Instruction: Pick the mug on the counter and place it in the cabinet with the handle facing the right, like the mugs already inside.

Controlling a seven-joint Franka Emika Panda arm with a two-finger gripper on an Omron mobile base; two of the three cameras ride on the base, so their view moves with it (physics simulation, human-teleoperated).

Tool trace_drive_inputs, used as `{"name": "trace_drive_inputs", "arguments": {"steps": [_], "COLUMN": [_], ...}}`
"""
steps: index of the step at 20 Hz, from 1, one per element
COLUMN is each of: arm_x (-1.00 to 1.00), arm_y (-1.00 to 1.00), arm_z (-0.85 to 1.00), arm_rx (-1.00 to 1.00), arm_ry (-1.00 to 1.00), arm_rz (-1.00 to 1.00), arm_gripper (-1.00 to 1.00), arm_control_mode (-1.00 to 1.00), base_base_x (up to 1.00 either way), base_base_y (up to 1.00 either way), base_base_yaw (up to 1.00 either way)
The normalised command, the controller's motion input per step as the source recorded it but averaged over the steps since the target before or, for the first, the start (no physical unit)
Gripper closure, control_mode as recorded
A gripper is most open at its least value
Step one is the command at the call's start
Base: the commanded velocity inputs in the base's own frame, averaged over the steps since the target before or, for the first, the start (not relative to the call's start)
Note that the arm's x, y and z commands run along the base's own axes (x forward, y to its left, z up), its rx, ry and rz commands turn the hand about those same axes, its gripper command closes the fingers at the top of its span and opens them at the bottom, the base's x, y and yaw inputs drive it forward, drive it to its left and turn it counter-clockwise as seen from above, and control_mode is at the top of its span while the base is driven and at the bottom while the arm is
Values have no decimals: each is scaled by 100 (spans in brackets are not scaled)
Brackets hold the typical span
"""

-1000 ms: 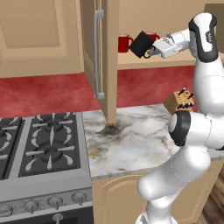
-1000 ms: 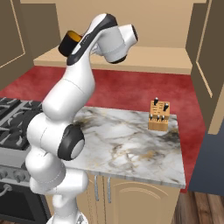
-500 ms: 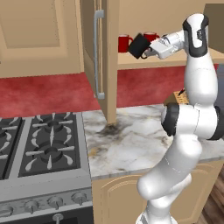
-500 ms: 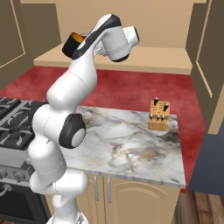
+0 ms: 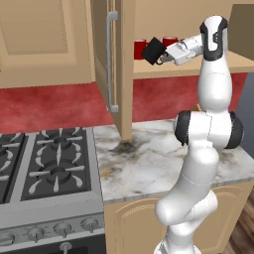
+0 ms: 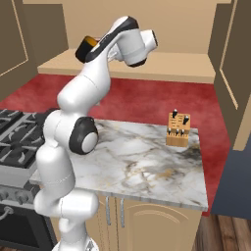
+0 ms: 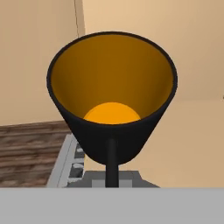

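Note:
The black mug (image 5: 153, 49) hangs in the air in front of the open cabinet's shelf (image 5: 193, 67), tilted with its mouth toward the hand. My gripper (image 5: 163, 54) is shut on its handle. The hand view looks straight into the mug's orange-yellow interior (image 7: 111, 83), with the dark handle running from the outer wall into the gripper. In the right base view the mug (image 6: 86, 48) sits at the end of the forearm. The left base view shows its small loop handle by the gripper. Two red mugs (image 5: 140, 47) (image 5: 170, 40) stand on the shelf just behind it.
The cabinet door (image 5: 119, 69) with its long silver bar (image 5: 112, 59) stands open left of the mug. Below lie the marble counter (image 5: 144, 163), a black gas stove (image 5: 49, 168) to its left, and a knife block (image 6: 177, 130) near the back wall.
The arm has drawn upright, its elbow swinging in over the counter. The mug, still held, has shifted a little toward the shelf and the red mugs.

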Motion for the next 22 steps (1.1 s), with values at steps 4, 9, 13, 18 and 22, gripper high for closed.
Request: {"name": "trace_drive_inputs", "arguments": {"steps": [4, 9, 13, 18, 22], "arm_x": [43, 34, 33, 30, 13], "arm_y": [-2, -9, -6, -5, -1], "arm_z": [-14, -11, -8, -11, -11], "arm_rx": [-3, -3, -4, -5, -8], "arm_ry": [0, 0, 0, 0, -2], "arm_rz": [0, 0, 0, 0, 0], "arm_gripper": [100, 100, 100, 100, 100], "arm_control_mode": [-100, -100, -100, -100, -100], "base_base_x": [0, 0, 0, 0, 0], "base_base_y": [0, 0, 0, 0, 0], "base_base_yaw": [0, 0, 0, 0, 0]}}
